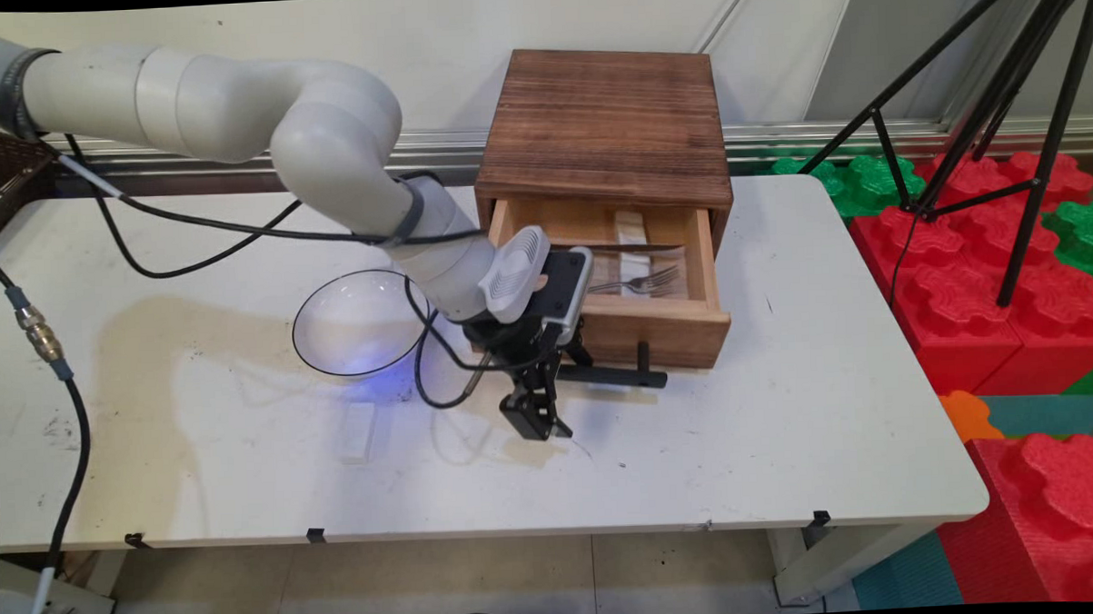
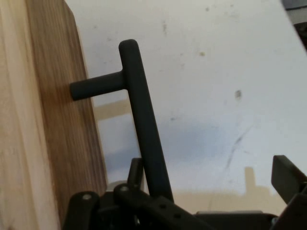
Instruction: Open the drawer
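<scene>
Hanging at frame center, the gripper (image 1: 537,416) has its fingers spread, just past the black handle (image 1: 614,374) of the open wooden drawer (image 1: 656,326). Fork (image 1: 641,282) inside, glass bowl (image 1: 356,324) to the left.

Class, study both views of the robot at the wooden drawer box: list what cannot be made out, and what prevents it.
1. Black two-finger gripper: hand view crops one side, so its full outline is unclear there.
2. Black bar handle: lower end hidden behind the linkage in the hand view.
3. Open wooden drawer: its left interior is hidden by the arm in the main view; only a metal fork shows clearly.
</scene>
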`<move>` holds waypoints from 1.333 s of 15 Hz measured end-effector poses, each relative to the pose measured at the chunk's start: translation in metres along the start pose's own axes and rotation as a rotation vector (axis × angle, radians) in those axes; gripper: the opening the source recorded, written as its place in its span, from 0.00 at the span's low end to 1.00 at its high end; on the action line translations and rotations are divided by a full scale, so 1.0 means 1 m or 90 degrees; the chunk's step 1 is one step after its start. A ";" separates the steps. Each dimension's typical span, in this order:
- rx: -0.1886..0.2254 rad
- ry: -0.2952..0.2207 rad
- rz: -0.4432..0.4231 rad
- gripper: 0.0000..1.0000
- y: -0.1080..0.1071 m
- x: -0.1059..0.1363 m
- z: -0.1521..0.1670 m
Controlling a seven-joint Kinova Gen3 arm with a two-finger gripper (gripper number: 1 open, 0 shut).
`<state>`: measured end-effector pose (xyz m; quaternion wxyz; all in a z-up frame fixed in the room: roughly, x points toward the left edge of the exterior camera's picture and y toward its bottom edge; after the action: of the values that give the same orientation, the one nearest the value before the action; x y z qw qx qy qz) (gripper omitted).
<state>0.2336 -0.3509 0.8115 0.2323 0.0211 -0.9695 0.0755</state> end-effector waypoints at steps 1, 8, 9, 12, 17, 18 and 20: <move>-0.002 0.001 0.000 1.00 0.004 0.001 0.000; -0.018 0.010 -0.002 1.00 0.033 0.006 -0.002; -0.020 0.011 -0.002 1.00 0.036 0.007 -0.002; -0.028 0.015 -0.002 1.00 0.048 0.009 -0.003; -0.039 0.021 0.000 1.00 0.064 0.012 -0.005; -0.040 0.022 0.001 1.00 0.067 0.013 -0.005; -0.045 0.025 0.003 1.00 0.074 0.014 -0.006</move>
<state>0.2183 -0.2768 0.8131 0.2520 0.0094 -0.9668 0.0421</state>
